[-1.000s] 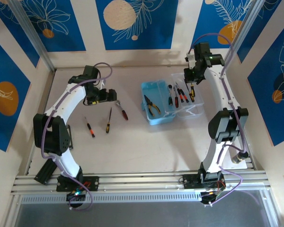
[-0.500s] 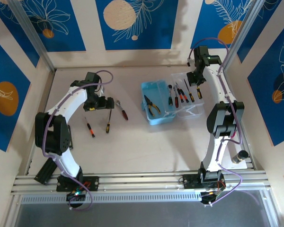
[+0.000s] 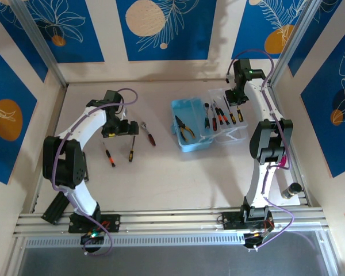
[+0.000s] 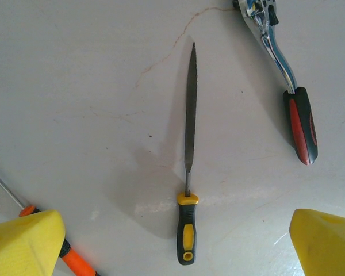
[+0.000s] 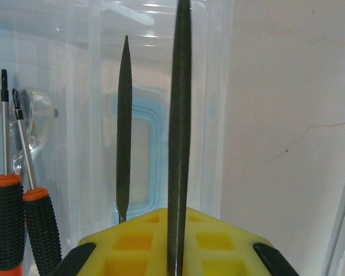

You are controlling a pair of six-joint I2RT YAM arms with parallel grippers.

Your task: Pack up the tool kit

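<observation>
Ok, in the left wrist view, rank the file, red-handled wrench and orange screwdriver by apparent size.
1. file, fully in frame, longest.
2. red-handled wrench, head cropped at the top edge.
3. orange screwdriver, mostly out of sight, so its rank is unsure.

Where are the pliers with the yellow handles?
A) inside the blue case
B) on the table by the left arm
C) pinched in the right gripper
A: the pliers lie flat inside the open blue case.
</observation>
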